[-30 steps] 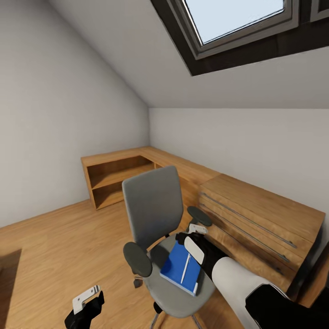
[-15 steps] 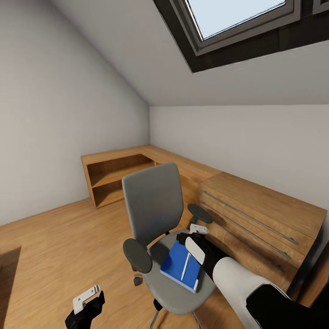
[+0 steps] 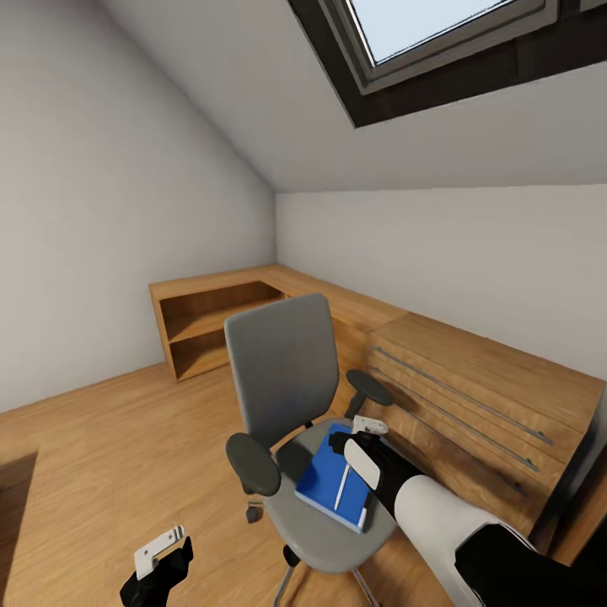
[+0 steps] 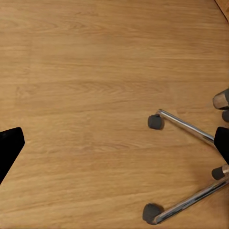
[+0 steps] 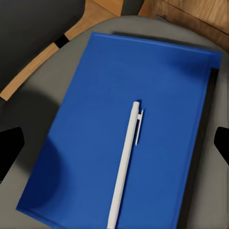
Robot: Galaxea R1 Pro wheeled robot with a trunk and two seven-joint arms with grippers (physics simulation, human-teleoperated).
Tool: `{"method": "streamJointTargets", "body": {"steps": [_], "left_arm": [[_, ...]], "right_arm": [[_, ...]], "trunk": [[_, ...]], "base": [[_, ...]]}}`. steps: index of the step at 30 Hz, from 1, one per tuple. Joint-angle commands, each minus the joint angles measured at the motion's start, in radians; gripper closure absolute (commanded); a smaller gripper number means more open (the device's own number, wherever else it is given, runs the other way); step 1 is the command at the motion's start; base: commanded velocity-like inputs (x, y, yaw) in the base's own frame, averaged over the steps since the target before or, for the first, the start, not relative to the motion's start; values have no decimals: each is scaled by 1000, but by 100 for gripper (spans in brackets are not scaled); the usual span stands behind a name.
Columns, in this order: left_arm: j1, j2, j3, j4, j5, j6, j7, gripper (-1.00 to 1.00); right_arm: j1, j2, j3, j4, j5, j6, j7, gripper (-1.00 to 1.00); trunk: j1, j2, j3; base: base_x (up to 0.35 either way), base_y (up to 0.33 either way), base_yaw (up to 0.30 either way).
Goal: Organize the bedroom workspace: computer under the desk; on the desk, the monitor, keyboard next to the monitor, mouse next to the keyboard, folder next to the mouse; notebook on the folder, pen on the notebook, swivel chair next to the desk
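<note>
right gripper (image 3: 358, 434): above folder (image 3: 335, 478), jaws spread | pen (image 5: 125, 162): lying on folder, chair (image 3: 291, 396) seat, lower centre | left gripper (image 3: 160, 552): lower left, jaw state unclear

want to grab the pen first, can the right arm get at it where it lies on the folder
Probably yes. The right gripper hangs just above the swivel chair seat, and its wrist view looks straight down at the pen lying on the folder, with nothing over it. The chair's armrests sit off to the sides.
</note>
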Motion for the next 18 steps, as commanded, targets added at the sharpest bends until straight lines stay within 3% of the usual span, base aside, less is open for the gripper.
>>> {"method": "streamJointTargets", "body": {"steps": [1, 9, 18], "left_arm": [[-1, 2, -6, -1, 10, -8, 6, -100], [-1, 2, -6, -1, 10, -8, 6, -100], [-1, 2, -6, -1, 10, -8, 6, -100]], "right_arm": [[-1, -5, 8, -2, -6, 5, -7, -100], [-1, -15, 8, -1, -8, -1, -5, -100], [-1, -15, 8, 1, -8, -9, -4, -100]], "trunk": [[4, -8, -4], [35, -64, -29], [42, -78, -36]], "base": [[0, 0, 0], [0, 0, 0], [0, 0, 0]]}}
